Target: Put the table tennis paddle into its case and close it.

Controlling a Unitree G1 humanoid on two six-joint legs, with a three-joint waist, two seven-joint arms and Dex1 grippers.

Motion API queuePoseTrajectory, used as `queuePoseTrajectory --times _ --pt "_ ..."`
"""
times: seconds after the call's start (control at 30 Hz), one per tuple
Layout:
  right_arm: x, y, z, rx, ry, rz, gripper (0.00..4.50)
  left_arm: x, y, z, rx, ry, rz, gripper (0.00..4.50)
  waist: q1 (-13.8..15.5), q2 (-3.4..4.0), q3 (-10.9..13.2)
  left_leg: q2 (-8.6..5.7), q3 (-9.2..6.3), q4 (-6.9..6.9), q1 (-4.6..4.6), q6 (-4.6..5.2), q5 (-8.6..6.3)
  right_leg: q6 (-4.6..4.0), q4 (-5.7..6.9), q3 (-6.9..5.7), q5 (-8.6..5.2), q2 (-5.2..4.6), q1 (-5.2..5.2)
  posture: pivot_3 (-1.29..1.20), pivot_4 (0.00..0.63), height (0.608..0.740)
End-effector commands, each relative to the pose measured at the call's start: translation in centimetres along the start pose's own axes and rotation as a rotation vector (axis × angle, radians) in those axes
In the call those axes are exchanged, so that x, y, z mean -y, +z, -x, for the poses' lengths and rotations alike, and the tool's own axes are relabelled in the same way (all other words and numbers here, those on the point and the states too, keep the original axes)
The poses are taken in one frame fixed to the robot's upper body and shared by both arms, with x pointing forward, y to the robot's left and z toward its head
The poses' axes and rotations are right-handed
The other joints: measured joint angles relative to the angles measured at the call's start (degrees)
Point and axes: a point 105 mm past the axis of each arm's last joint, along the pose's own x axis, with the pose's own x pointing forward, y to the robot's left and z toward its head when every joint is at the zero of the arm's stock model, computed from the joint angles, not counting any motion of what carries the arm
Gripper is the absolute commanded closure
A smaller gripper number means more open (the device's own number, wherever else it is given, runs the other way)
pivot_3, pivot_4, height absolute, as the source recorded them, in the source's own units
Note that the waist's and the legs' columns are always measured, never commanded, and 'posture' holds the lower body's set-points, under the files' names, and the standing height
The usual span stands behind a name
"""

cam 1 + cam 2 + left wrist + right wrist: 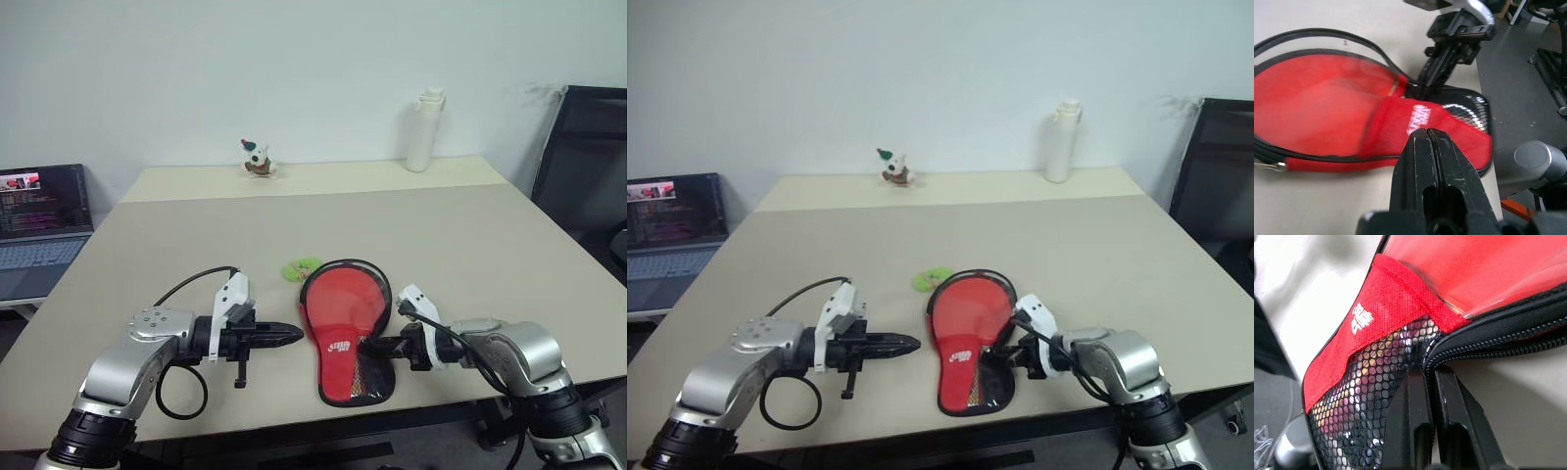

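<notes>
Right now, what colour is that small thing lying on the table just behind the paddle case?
Light green: the small thing shows best in the left eye view.

- soft paddle-shaped case (345,343): black rim, red panel with white logo, shiny black mesh at the narrow end
- smooth beige table (196,245)
- tall white bottle (425,130)
- little crumpled green thing (303,267)

One case (345,338), one white bottle (424,130), one small toy figure (257,159), one green object (303,267), one laptop (41,230), one chair (588,157).

The beige table (470,245) bears the case (345,333) (paddle inside), a bottle (425,130) and a figurine (257,159).
</notes>
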Motion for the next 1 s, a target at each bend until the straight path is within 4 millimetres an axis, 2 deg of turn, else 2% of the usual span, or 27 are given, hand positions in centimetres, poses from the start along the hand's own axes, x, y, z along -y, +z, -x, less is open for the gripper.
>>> queuePoseTrajectory --times 0.03,0.47,0.57,0.67,0.77,0.87,1.0 --pt "-0.6 0.1 0.9 0.01 0.007 0.011 4.49 0.4 0.6 0.1 0.006 -0.024 -0.03 4.5 0.13 0.0 0.0 -0.01 0.0 0.0 0.0 0.0 0.0 0.0 0.0 0.0 0.0 0.0 0.0 0.0 0.15 0.74" --pt "1.5 -0.6 0.9 0.024 -0.097 -0.059 4.49 -0.2 0.2 0.2 0.005 0.007 -0.02 4.5 0.95 -0.03 -0.02 -0.03 0.0 0.02 0.0 0.0 0.0 0.01 -0.03 0.01 0.0 -0.01 0.03 0.0 0.15 0.74" --pt "1.8 -0.4 0.8 0.043 -0.128 -0.071 3.82 -0.3 0.0 0.3 0.005 0.017 -0.015 4.5 0.94 -0.05 -0.03 -0.02 0.0 0.02 0.01 0.0 0.0 0.01 -0.02 0.0 0.0 -0.01 0.03 0.0 0.15 0.74" --pt "1.8 -0.2 1.5 0.067 -0.148 -0.068 2.93 -0.6 0.0 0.5 0.01 0.04 -0.005 4.5 0.95 -0.07 -0.05 -0.02 0.01 0.03 0.03 0.0 0.0 0.01 -0.02 0.01 0.0 -0.01 0.05 0.0 0.15 0.74" --pt "1.7 -0.1 2.9 0.072 -0.171 -0.008 1.89 -1.1 -0.2 0.7 0.009 0.069 0.013 4.5 1.13 -0.07 -0.05 -0.04 0.0 0.05 0.03 0.0 0.0 0.01 -0.03 0.0 0.0 -0.05 0.07 0.0 0.15 0.74" --pt "0.3 0.9 4.6 0.12 -0.089 0.069 0.92 -2.0 -0.2 0.9 0.019 0.117 0.04 4.5 1.51 -0.08 -0.04 -0.08 0.01 0.04 0.0 0.0 0.0 0.02 -0.08 -0.01 0.0 -0.09 0.07 0.0 0.15 0.74" --pt "0.6 2.8 6.5 0.225 -0.107 0.102 0.92 -4.6 -0.5 0.8 -0.006 0.247 0.017 4.5 2.01 -0.09 -0.05 -0.06 -0.02 0.04 0.01 0.0 0.0 0.02 -0.08 -0.05 0.0 -0.06 0.08 0.0 0.15 0.74"
